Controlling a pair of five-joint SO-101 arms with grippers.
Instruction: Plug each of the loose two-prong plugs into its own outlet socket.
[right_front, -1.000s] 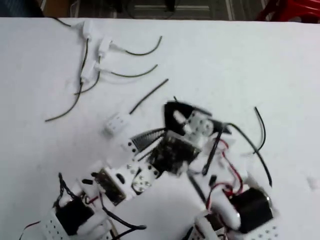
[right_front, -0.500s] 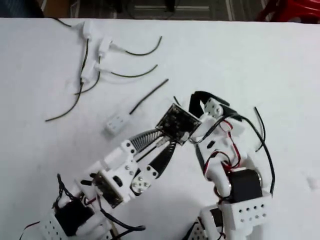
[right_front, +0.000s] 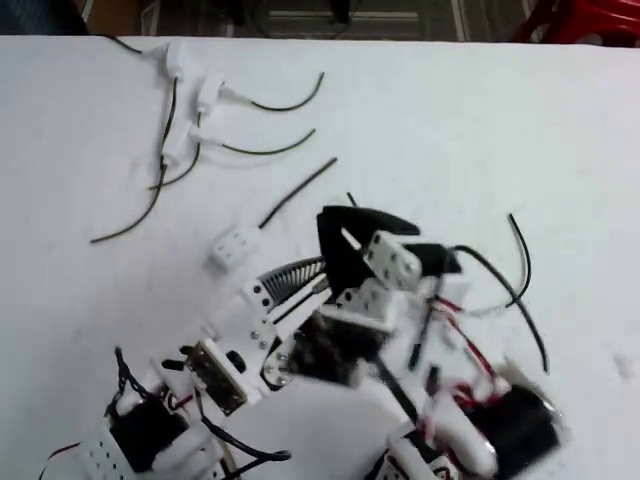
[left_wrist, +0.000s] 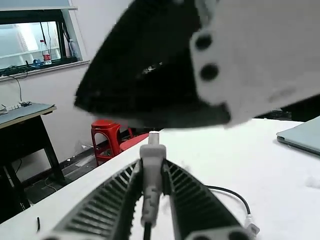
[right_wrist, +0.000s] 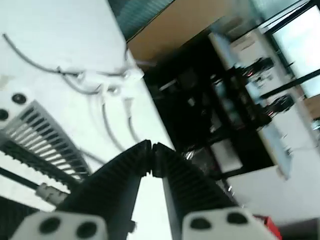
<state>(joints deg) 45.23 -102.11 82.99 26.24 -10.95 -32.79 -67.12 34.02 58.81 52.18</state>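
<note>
Left pincer (left_wrist: 151, 172) is closed tight on a white plug (left_wrist: 152, 152). The plug sits straight between the two ribbed fingers (right_front: 292, 273). It lies the same way they do, and its front end pokes out past the tips. Its cord hangs back between the fingers. Seen from above, these fingers run from 8 o'clock to 2 o'clock, so I think the plug points at about 2 o'clock. The socket (right_front: 232, 247) is a small white block on the table (right_front: 480, 120). It lies at about 9 o'clock from the fingertips, near but not touching. That means the plug faces away from it. I think the left arm must swing the plug round toward 9 o'clock before it can push it in. The left arm is also the nearer one to the socket. The right pincer (right_wrist: 151, 147) has its two fingers pressed together with nothing between them. It hangs just over the tips of the left pincer. I see no plug in the socket, but its holes are too small to tell for sure. A dark wire (right_front: 300, 190) runs off from beside it toward 1 o'clock. Some other plugs (right_front: 208, 95) lie already joined to sockets, with their cords far off at 11 o'clock on the table.
</note>
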